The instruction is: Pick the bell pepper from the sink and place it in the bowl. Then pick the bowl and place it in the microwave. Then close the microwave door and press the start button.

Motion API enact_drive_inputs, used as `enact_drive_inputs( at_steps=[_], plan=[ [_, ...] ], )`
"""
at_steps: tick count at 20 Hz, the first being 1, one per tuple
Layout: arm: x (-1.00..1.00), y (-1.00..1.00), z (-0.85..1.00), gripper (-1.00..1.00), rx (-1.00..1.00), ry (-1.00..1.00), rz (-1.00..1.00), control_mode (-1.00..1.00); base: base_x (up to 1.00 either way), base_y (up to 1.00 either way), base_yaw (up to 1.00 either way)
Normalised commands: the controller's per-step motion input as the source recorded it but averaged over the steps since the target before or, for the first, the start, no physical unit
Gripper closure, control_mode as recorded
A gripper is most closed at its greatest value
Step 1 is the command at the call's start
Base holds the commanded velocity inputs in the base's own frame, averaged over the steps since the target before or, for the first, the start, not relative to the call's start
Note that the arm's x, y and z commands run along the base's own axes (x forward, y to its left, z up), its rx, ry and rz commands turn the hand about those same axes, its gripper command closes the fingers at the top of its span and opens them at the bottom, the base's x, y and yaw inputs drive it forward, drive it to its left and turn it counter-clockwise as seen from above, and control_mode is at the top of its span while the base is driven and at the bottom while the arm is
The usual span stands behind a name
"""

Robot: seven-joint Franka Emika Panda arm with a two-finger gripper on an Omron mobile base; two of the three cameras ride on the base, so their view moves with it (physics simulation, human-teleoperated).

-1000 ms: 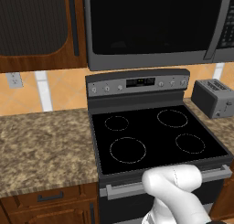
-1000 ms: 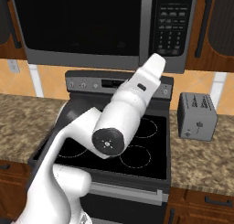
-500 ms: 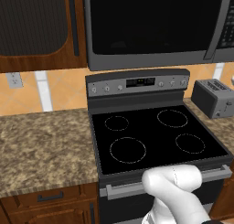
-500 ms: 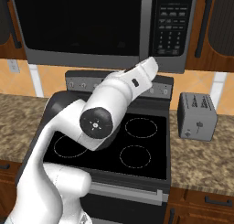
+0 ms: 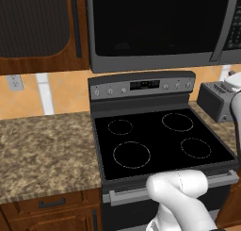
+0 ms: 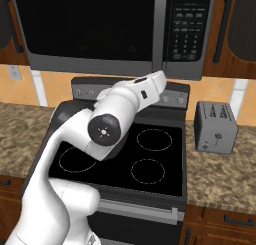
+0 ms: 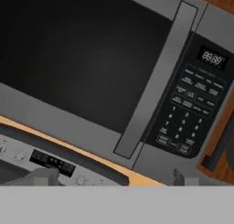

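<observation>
The tool point(image 7: 112, 178) stands spread wide and empty, its tips low before the stove panel point(image 7: 50, 161). Since a second ago the forearm point(image 6: 127, 101) has swung lower and leftward over the cooktop point(image 6: 150, 159). Beyond, the microwave point(image 7: 137, 72) sits above the stove, its door point(image 7: 77, 54) shut, long axis horizontal, facing the room, handle point(image 7: 155, 79) beside the keypad point(image 7: 189, 111).

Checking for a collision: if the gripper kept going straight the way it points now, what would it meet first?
Probably the microwave door, shut, near its handle; the open gripper points there, though depth is unclear.
</observation>
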Motion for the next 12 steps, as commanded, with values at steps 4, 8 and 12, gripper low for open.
enact_drive_inputs(
  at_steps=[4, 8, 12],
  plan=[
    [0.33, -0.3, -0.26, -1.0, 0.12, 0.0, 0.0, -1.0, 0.0, 0.0, 0.0],
    [0.01, -0.2, -0.1, -1.0, 0.04, 0.0, 0.0, -1.0, 0.0, 0.0, 0.0],
    [0.19, -0.13, 0.0, -1.0, 0.04, 0.0, 0.0, -1.0, 0.0, 0.0, 0.0]
  ],
)
